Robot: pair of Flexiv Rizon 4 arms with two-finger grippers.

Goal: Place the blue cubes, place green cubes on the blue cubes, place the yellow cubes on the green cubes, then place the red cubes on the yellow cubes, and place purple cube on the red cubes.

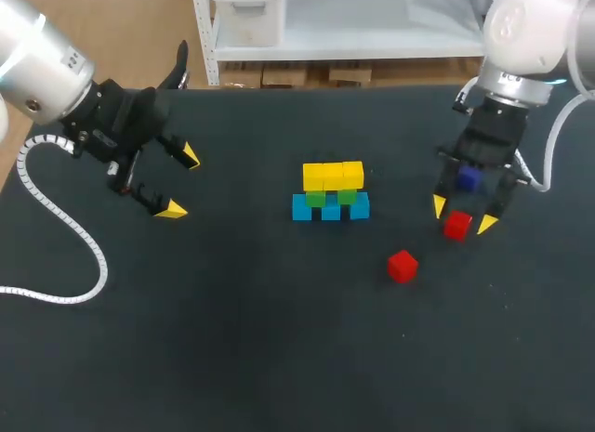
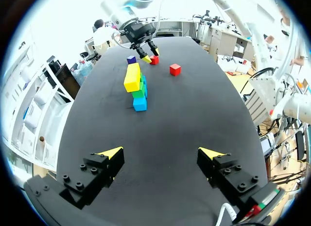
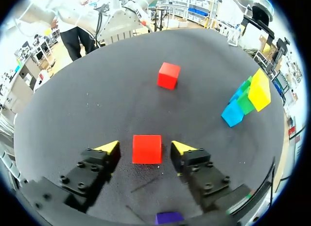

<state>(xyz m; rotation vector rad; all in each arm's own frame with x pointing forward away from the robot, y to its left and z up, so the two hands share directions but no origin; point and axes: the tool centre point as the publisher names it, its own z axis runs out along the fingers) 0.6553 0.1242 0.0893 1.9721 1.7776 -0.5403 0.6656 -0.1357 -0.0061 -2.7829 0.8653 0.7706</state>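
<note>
Head view, count: three blue cubes [image 1: 330, 210] in a row on the table [image 1: 232, 339], two green cubes [image 1: 316, 199] on them, and three yellow cubes [image 1: 333, 176] across the top. This stack stands at mid-table. There are two red cubes, both loose on the table on my right arm's side: the near red cube [image 1: 456, 226] and the far red cube [image 1: 402, 266]. One purple cube [image 1: 468, 178] lies on the table under my right wrist, partly hidden by it.

Right gripper [image 1: 463, 216]: fingers apart, set on either side of the near red cube. The right wrist view shows a strip of bare table between that cube and each fingertip [image 3: 108, 147], so there is no contact and nothing is held. The far red cube lies ahead of the fingers, well apart.

Left gripper [image 1: 180, 182]: fingers wide apart and empty, on my left side, well apart from the stack and every loose cube.
</note>
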